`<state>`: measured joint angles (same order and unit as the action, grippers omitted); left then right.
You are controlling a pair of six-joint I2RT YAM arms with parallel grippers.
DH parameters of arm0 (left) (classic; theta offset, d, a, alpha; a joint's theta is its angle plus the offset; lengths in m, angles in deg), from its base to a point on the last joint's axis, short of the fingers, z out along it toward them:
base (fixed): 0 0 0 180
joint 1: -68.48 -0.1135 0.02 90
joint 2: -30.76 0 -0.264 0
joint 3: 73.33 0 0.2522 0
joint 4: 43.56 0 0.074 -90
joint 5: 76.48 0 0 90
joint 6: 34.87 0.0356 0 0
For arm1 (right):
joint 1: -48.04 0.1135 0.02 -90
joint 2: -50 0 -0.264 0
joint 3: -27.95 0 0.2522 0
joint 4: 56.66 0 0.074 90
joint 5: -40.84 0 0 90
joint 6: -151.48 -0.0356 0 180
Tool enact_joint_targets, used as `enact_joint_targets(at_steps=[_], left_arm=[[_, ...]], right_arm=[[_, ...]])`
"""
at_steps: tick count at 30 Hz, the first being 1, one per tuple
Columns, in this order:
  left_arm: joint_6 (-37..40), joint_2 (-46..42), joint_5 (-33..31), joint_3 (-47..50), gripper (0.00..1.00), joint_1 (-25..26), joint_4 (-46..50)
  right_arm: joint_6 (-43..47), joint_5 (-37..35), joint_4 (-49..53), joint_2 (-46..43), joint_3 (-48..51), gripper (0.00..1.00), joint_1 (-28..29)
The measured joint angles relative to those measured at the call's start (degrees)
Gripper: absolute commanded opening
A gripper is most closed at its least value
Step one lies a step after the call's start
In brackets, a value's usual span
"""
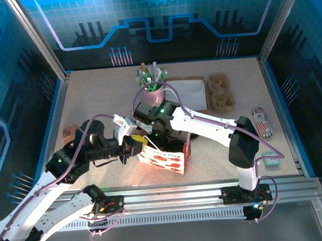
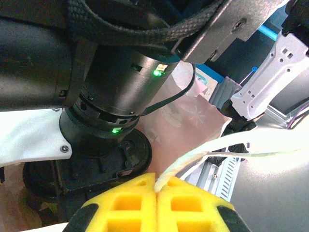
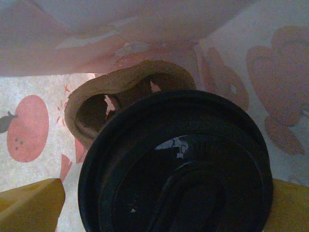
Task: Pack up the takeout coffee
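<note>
Black lid [image 3: 176, 164] in printed bag [image 3: 270, 58]
Brown cardboard carrier [image 3: 120, 84] at eleven o'clock behind it; yellow pads [image 3: 29, 205] at eight and four.

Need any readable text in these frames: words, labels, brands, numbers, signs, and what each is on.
No text is clear enough to read.
White paper bag with red fruit prints: small lettering along the upper edge, not clear enough to read.
Round black plastic lid: raised marks and a white smear, too blurred to read.
Red-and-white striped packet: print too small to read.
Blue back panel: gear and circuit graphic, no letters.
</note>
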<state>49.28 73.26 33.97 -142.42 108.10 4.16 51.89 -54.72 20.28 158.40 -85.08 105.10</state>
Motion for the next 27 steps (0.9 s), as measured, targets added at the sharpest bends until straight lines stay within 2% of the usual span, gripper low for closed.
enact_joint_targets(at_steps=[27], left_arm=[[0.0, 1.0, 0.2, 0.0, 0.0, 0.0, 0.0]], right_arm=[[0.2, 0.0, 2.5, -0.2, -2.8, 1.0, 0.0]])
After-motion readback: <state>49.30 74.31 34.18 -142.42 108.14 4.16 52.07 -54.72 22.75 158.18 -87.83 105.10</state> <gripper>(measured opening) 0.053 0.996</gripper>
